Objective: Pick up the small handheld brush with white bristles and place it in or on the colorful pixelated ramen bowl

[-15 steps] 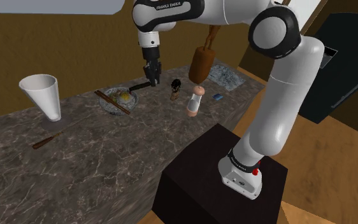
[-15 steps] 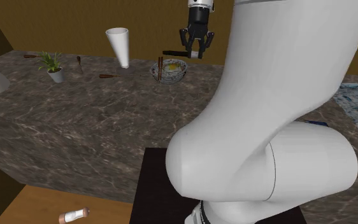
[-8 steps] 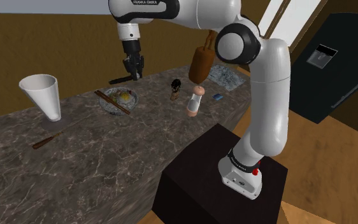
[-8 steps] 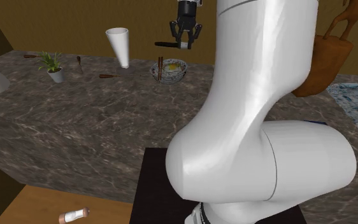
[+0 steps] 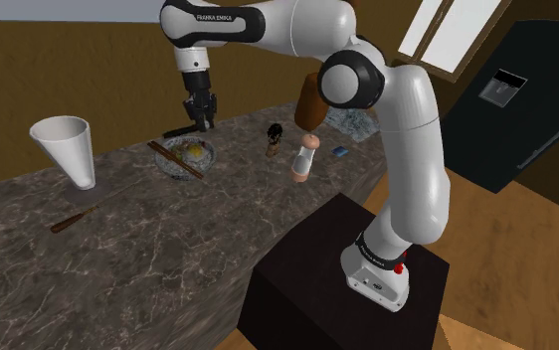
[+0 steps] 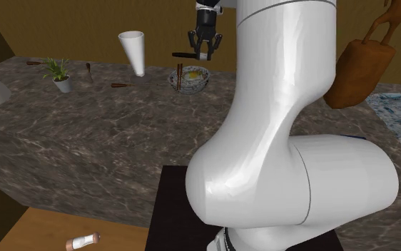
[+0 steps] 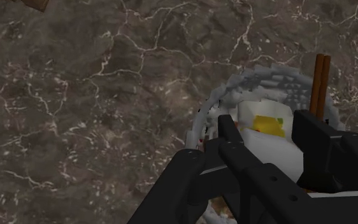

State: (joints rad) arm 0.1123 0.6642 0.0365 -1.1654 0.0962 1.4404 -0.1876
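My black gripper (image 5: 202, 119) is shut on the small dark-handled brush (image 5: 180, 130), which sticks out sideways toward the shoulder view's left. It hangs in the air just above the far rim of the patterned ramen bowl (image 5: 175, 164), which stands on the marble counter with brown chopsticks (image 5: 176, 159) across it. In the second exterior view the gripper (image 6: 203, 53) and brush (image 6: 185, 54) hover above the bowl (image 6: 192, 83). Through the wrist camera the brush (image 7: 234, 136) lies clasped between the fingers, with the bowl's rim (image 7: 213, 102), its yellow-and-white filling and the chopsticks (image 7: 320, 83) right below.
A white cone-shaped cup (image 5: 67, 147) and a brown stick (image 5: 74, 217) lie at the shoulder view's left. A small dark bottle (image 5: 275, 139), a grinder (image 5: 304, 159), a hanging brown bag (image 5: 310, 104) and a blue cloth (image 5: 355, 119) are on the right. A potted plant (image 6: 58, 74) stands farther along the counter.
The arm has swung the gripper and the held brush toward the shoulder view's left, from beside the bowl to above its far rim. Nothing on the counter has moved.
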